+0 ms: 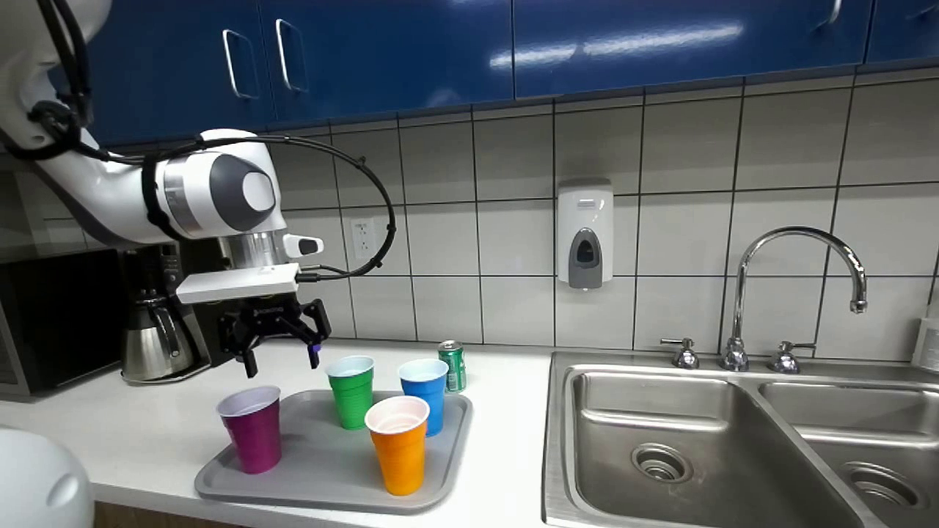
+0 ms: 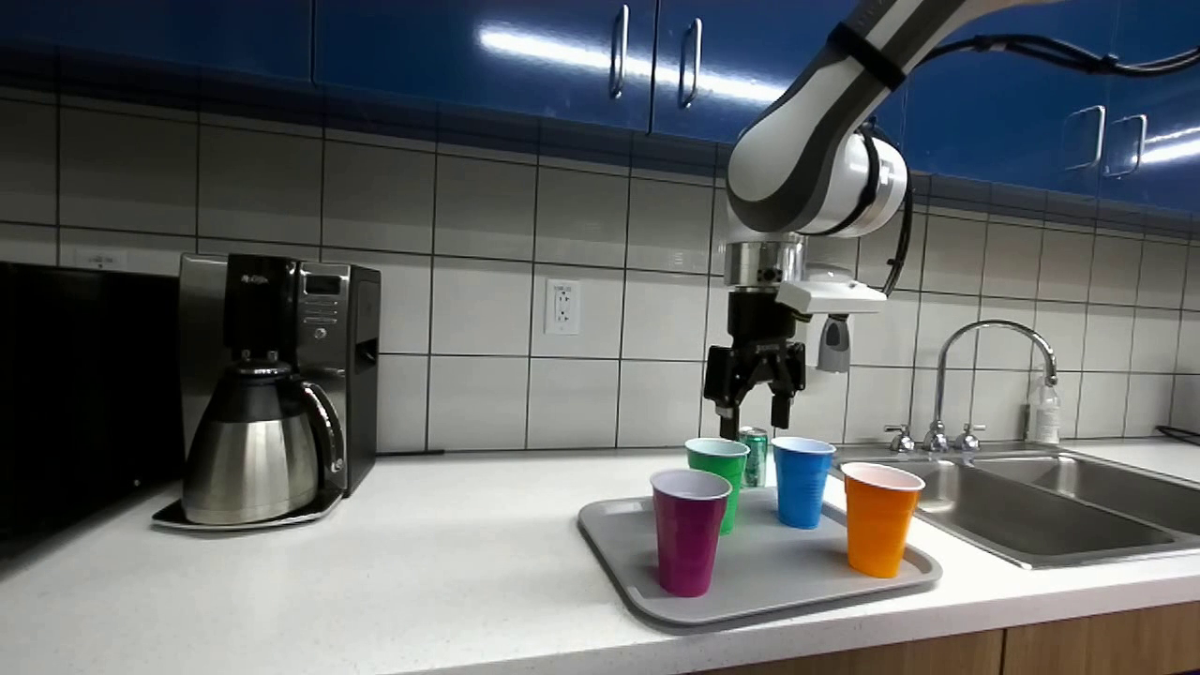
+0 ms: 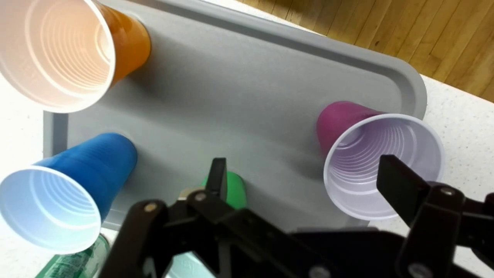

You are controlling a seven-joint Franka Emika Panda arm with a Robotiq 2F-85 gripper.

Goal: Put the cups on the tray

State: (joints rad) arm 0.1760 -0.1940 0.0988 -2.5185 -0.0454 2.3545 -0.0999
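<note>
Jaws spread and empty, the pincer (image 1: 283, 361) hangs over the tray (image 1: 323, 473), higher than the purple tumbler (image 1: 254, 436), green tumbler (image 1: 352, 397), blue tumbler (image 1: 434, 400) and orange tumbler (image 1: 400, 451) standing upright on it; withdrawing straight up looks safest.

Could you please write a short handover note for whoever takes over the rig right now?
Gripper: hangs with its jaws open, holding nothing.
Where things are: the purple cup, green cup, blue cup and orange cup all stand upright on the tray, apart from one another.
Done: all four are on the tray.
Left: no cup shows off the tray, so probably just moving clear.
</note>
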